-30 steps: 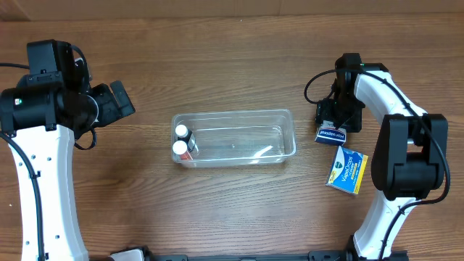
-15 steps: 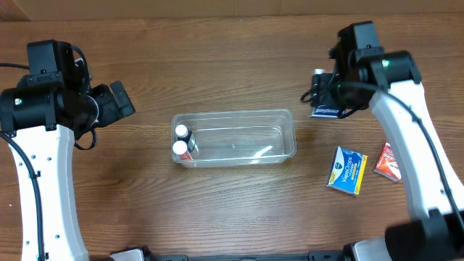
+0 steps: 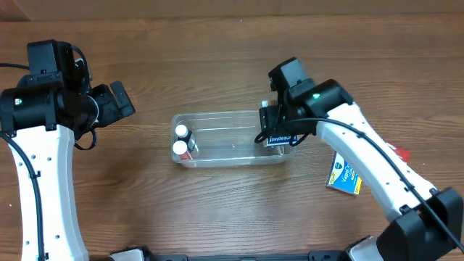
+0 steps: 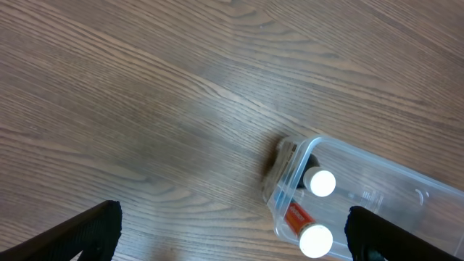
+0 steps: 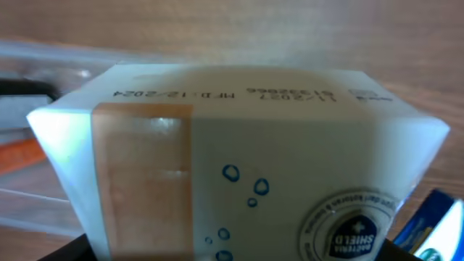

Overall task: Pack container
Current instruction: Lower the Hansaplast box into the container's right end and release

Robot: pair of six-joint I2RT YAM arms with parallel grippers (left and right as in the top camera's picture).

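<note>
Right gripper (image 3: 276,126) clamps box (image 5: 239,167) over container (image 3: 225,115) — brown wood-grain table (image 3: 217,61).

The container (image 3: 232,138) lay on the table (image 3: 217,210) at the centre of the overhead frame, its long side running left to right. Two bottles stood inside it at its left end, the upper bottle (image 3: 181,131) just above the lower bottle (image 3: 179,148) in the frame. My right gripper (image 3: 278,127) clamped a box (image 3: 279,138) over the container's right end. My left gripper (image 3: 118,101) sat at the upper left, well apart from the container, fingers spread. A second box (image 3: 341,177) lay on the table at the lower right, partly under my right arm. A packet (image 3: 397,151) lay further right, mostly hidden by that arm.
</note>
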